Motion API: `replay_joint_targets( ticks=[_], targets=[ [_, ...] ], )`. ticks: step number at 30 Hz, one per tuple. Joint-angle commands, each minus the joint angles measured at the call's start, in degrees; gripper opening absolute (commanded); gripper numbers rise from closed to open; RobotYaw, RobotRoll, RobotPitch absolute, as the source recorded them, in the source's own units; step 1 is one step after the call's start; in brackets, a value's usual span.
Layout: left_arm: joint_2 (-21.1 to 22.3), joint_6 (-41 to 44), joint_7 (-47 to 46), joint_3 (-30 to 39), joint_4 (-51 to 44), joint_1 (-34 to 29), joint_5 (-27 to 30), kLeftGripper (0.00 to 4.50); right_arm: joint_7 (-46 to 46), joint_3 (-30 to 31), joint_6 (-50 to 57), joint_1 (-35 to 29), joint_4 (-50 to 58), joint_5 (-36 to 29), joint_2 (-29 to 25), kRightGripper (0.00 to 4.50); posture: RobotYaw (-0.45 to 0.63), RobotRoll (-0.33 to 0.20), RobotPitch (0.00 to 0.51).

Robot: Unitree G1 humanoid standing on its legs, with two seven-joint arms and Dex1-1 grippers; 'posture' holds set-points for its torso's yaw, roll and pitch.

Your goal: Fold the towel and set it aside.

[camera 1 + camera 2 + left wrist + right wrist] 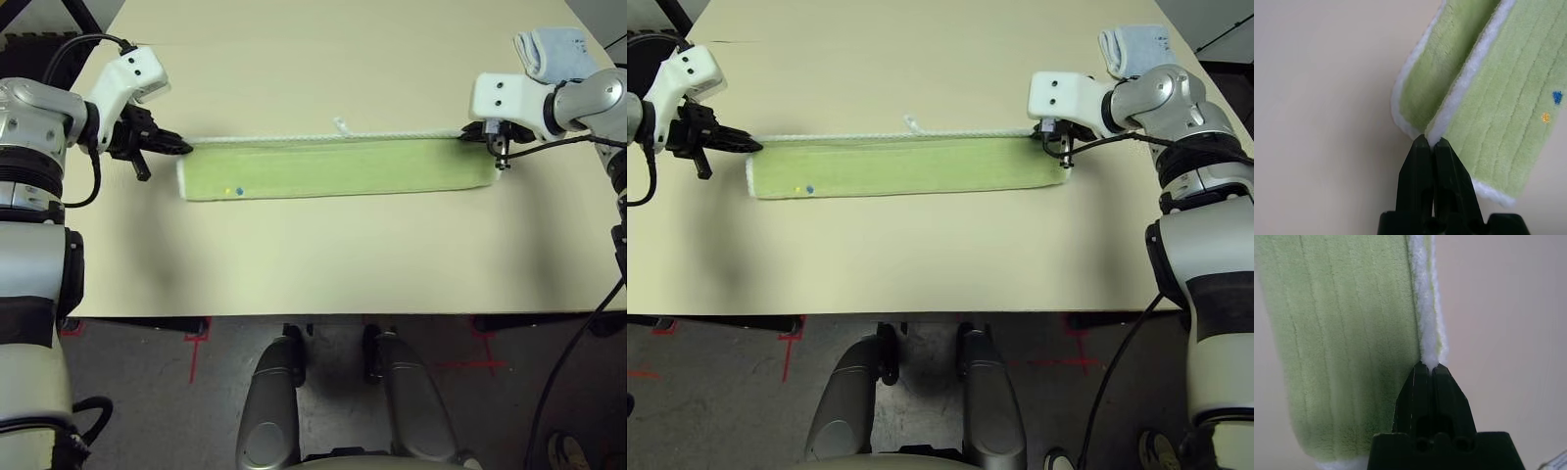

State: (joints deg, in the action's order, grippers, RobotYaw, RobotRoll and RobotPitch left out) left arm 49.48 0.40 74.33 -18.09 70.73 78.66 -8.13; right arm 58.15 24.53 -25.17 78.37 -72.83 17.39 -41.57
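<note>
Towel [333,168]: light green terry cloth with white edging, folded lengthwise into a long narrow strip. It is held with its far edge a little above the tabletop [313,264], parallel to the near edge, a little beyond the middle, and it reaches almost from the left side to the right side.

Towel edges: the white stitched edges lie together along the far long side of the strip; the fold is on the near long side. A small white label [341,125] sticks out from the far edge, about in the middle.

Towel marks: one small yellow dot and one small blue dot [239,192] sit near the left end of the strip, close to the near side.

Left hand [182,146]: its two black fingers are pressed together on the far left corner of the towel. In the left wrist view the white edging goes between the fingertips [1422,147].

Right hand [468,135]: its fingers are also pressed together, pinching the white edging at the far right corner of the towel, as the right wrist view shows at the fingertips [1422,372].

Pale blue towel [554,51]: folded, it lies near the far right corner of the tabletop, behind the right arm, apart from the green towel.
</note>
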Motion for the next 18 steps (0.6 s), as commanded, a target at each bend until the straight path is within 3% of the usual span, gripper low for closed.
replay_joint_targets(
  ticks=[1, 9, 12, 15, 18],
  targets=[
    [0.2, 0.0, -1.6, 1.0, 2.0, 0.3, -2.3, 0.03, -2.3, -0.3, 1.4, 0.3, -1.7, 3.0, -0.9, 0.00, -0.04, 0.000, 0.276],
    [-0.8, -1.1, -3.7, 2.2, 2.3, 0.0, -3.9, 0.03, -2.6, -1.0, 1.8, 0.1, -1.7, 5.0, -0.2, 0.00, -0.04, 0.000, 0.274],
    [-1.4, -3.4, -8.8, 2.3, 2.5, -0.6, -5.2, 0.03, -3.9, -1.0, 2.2, -0.6, -1.4, 5.6, 0.3, 0.00, -0.04, 0.000, 0.272],
    [-1.6, -4.5, -11.0, 2.2, 2.8, -1.2, -6.2, 0.72, -6.9, -1.5, 2.8, -1.0, -1.1, 5.9, 0.7, 0.81, -0.04, 0.000, 0.273],
    [-1.2, -5.4, -9.8, 3.1, 2.6, -1.2, -6.0, 1.78, -11.9, -3.0, 2.0, -0.4, -0.5, 5.4, 1.0, 1.87, -0.04, 0.000, 0.273]
  ],
)
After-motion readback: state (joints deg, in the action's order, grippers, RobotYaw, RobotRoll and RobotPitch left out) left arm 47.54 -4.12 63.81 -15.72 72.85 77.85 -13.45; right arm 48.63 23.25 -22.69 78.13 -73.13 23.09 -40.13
